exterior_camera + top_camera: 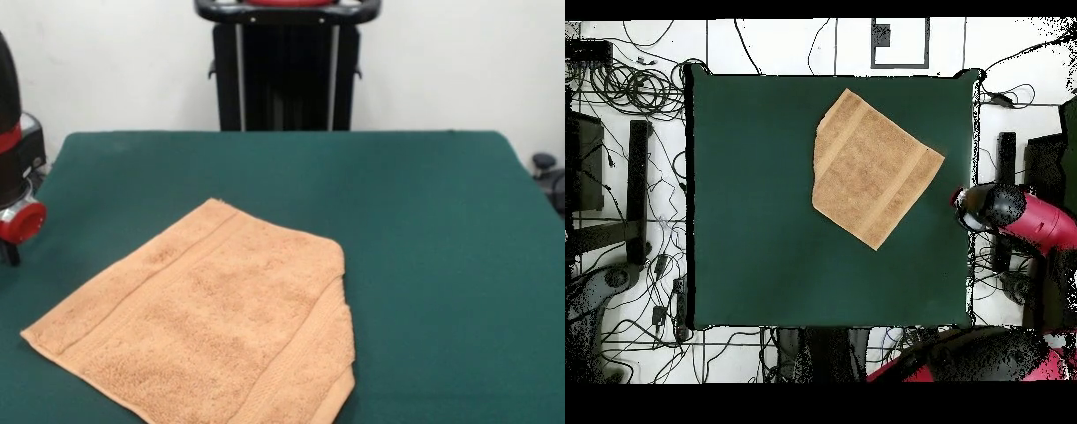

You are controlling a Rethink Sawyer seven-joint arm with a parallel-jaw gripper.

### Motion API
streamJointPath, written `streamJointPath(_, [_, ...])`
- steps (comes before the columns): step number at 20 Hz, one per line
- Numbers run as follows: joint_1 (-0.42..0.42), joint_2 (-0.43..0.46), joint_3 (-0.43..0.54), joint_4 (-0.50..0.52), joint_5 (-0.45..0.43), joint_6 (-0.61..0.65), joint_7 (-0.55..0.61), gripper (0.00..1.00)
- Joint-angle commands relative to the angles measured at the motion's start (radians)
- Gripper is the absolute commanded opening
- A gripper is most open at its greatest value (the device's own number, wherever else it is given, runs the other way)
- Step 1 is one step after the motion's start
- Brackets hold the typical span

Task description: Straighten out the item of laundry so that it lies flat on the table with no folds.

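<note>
The item of laundry (216,327), a peach terry towel with woven border bands, lies spread at an angle on the green table (424,221). In the front view its right corner is turned under or over, leaving a doubled edge there. From above, the towel (873,168) shows a cut-off corner on its left side. The gripper (12,247) hangs at the table's left edge in the front view, well apart from the towel. In the overhead view the gripper (963,206) sits just past the table's (765,250) right edge, close to the towel's nearest corner but not touching it.
The red and black arm (1025,220) reaches in from the right in the overhead view. Cables and stands lie on the floor around the table. A black frame (284,71) stands behind the far edge.
</note>
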Motion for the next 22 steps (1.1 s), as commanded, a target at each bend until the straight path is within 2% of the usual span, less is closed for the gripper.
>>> streamJointPath(1, [-0.002, 0.021, -0.007, -0.022, 0.072, 0.218, 0.091, 0.0])
streamJointPath(4, [-0.002, 0.017, -0.016, -0.016, 0.08, 0.193, 0.105, 0.0])
streamJointPath(6, [-0.008, 0.008, -0.008, -0.014, 0.089, 0.235, 0.078, 0.0])
streamJointPath(8, [-0.01, -0.005, -0.006, -0.002, 0.121, 0.23, 0.13, 0.0])
streamJointPath(11, [-0.013, -0.019, 0.016, 0.004, 0.132, 0.216, 0.099, 0.0])
streamJointPath(14, [0.005, 0.005, -0.003, -0.024, 0.129, 0.205, 0.129, 0.0])
streamJointPath(16, [0.029, 0.035, -0.036, -0.056, 0.138, 0.164, 0.216, 0.0])
streamJointPath(22, [0.048, 0.049, -0.025, -0.104, 0.17, 0.136, 0.236, 0.0])
